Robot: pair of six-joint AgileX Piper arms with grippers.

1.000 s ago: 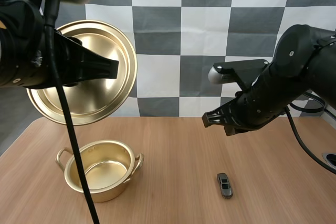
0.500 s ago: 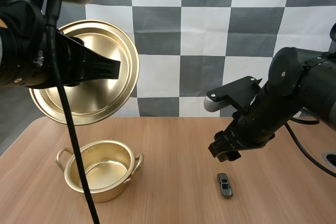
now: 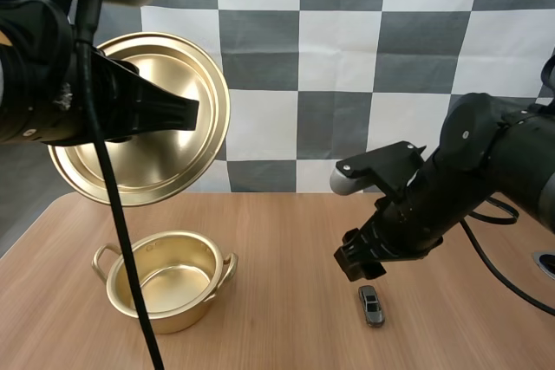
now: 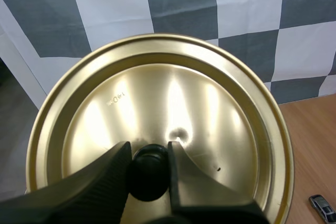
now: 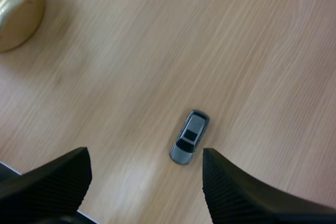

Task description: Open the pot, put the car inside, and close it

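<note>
My left gripper [image 3: 186, 113] holds the gold lid [image 3: 139, 119] up in the air, tilted, above and behind the pot. In the left wrist view its fingers pinch the lid's [image 4: 173, 103] black knob [image 4: 149, 172]. The gold pot [image 3: 166, 279] stands uncovered on the table's left side, with nothing in it. A small grey toy car [image 3: 371, 305] lies on the table to the right. My right gripper [image 3: 358, 264] hovers just above and behind it. In the right wrist view its fingers stand wide apart [image 5: 144, 153], with the car [image 5: 189, 137] on the table between them.
The wooden table [image 3: 286, 240] has free room between pot and car. The pot's handle and wall [image 5: 18, 9] show at the edge of the right wrist view, well away from the car. The car [image 4: 323, 208] also shows past the lid's rim.
My right gripper has opened from shut and come down and forward to just above the car. The left arm and the lid have stayed still.
</note>
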